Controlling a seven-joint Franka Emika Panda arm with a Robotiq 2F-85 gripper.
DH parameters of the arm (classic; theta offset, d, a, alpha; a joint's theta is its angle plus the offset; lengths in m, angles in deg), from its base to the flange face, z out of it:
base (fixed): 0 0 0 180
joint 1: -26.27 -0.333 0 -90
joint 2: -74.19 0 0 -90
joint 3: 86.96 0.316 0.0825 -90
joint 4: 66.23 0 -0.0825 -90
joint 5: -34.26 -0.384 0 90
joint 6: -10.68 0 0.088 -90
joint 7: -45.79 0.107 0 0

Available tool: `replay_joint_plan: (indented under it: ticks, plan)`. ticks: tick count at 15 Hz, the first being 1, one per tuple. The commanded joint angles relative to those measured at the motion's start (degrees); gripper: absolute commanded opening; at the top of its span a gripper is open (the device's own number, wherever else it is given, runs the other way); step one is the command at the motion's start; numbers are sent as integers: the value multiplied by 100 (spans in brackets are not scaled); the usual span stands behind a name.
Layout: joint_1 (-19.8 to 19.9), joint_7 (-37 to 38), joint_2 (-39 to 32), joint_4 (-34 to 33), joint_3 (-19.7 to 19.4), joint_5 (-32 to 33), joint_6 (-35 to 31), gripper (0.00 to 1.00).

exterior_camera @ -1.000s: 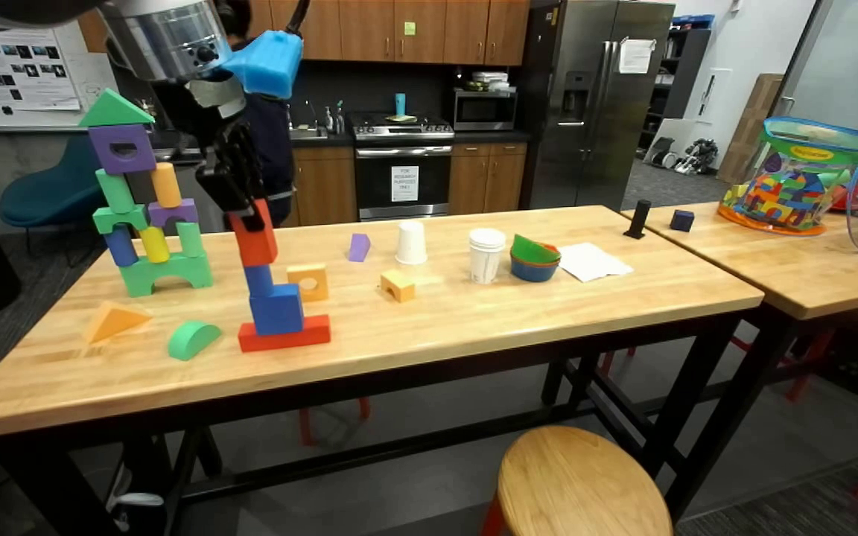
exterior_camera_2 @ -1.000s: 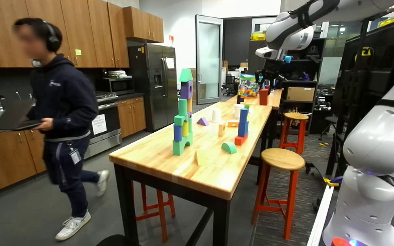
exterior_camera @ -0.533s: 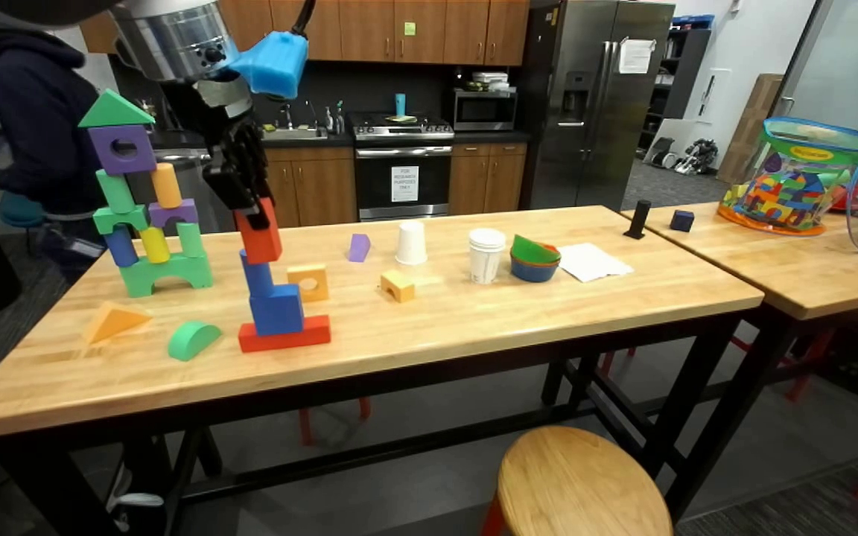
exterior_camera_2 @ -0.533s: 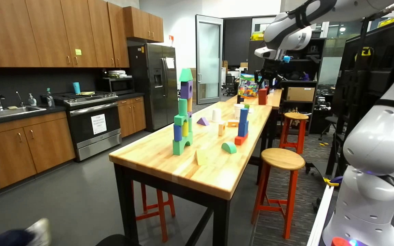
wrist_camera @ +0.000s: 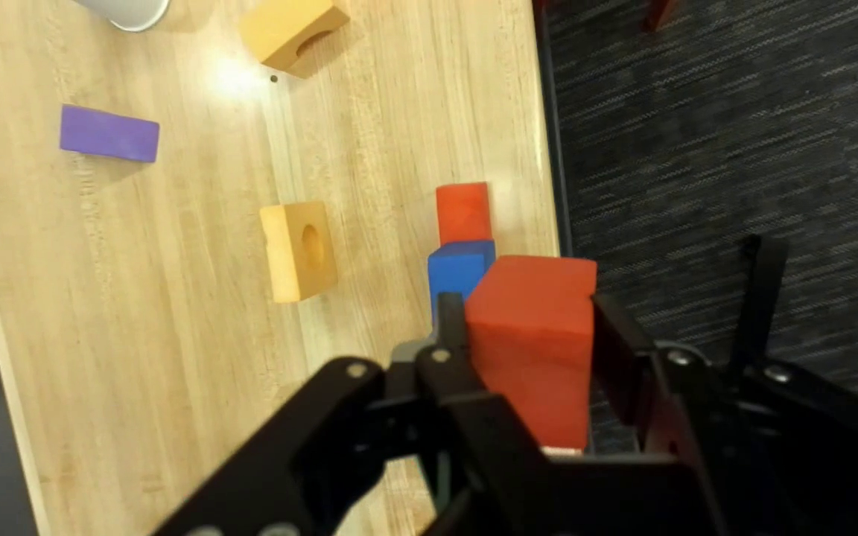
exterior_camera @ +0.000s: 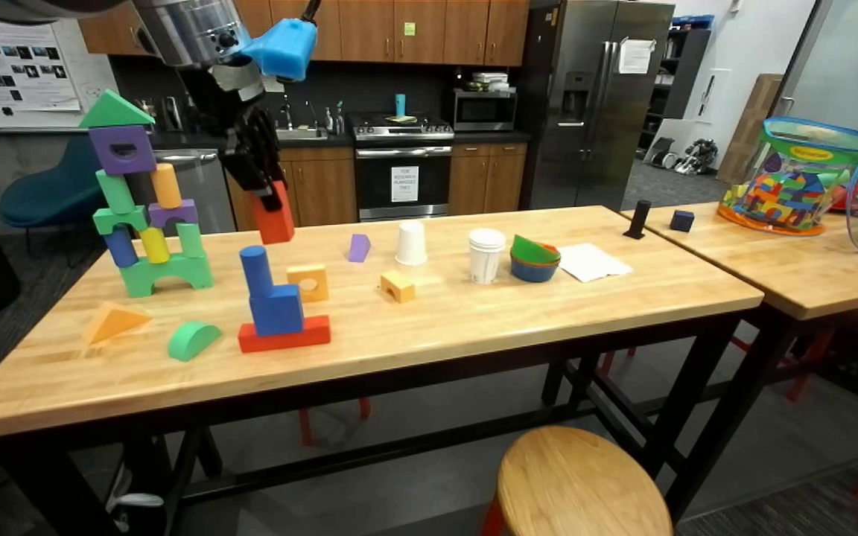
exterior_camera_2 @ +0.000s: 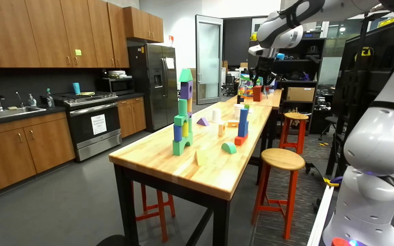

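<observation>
The red block (exterior_camera: pixel 275 224) is clamped by the gripper (wrist_camera: pixel 526 301). The blue cylinder (exterior_camera: pixel 257 272) could be toppled by a low swing.

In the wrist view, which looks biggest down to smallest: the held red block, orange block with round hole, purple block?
1. Held red block, closest, so looks larger
2. Orange block with round hole
3. Purple block

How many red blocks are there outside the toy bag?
2. One red block is gripped by the end effector; one long red block lies under the blue blocks. Something red by the bag is unclear; more may hide.
</observation>
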Motion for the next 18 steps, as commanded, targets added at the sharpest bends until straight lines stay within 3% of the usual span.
replay_joint_plan:
  ticks: [1, 18]
  plan:
    - [-91, 247, -376, -374, 122, -56, 6, 19]
    - [-62, 1102, -1804, -1996, 488, -340, 207, 19]
